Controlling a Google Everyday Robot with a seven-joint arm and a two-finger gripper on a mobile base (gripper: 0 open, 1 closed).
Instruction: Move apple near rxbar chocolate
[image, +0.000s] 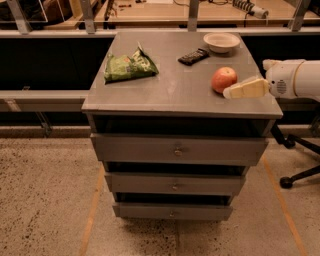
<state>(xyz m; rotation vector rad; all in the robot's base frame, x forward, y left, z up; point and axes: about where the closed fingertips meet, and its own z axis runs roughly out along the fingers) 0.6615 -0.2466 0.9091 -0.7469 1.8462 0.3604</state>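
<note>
The apple is round and red-orange and sits on the right part of the grey drawer cabinet's top. The rxbar chocolate is a flat dark bar lying behind and to the left of the apple, about one apple-width away. My gripper is cream-coloured and reaches in from the right on a white arm. Its tip is at the apple's lower right side, right next to it. I cannot tell whether it touches the apple.
A shallow white bowl stands at the back right corner, just behind the bar. A green snack bag lies on the left part of the top. A chair base stands on the floor to the right. A counter runs behind the cabinet.
</note>
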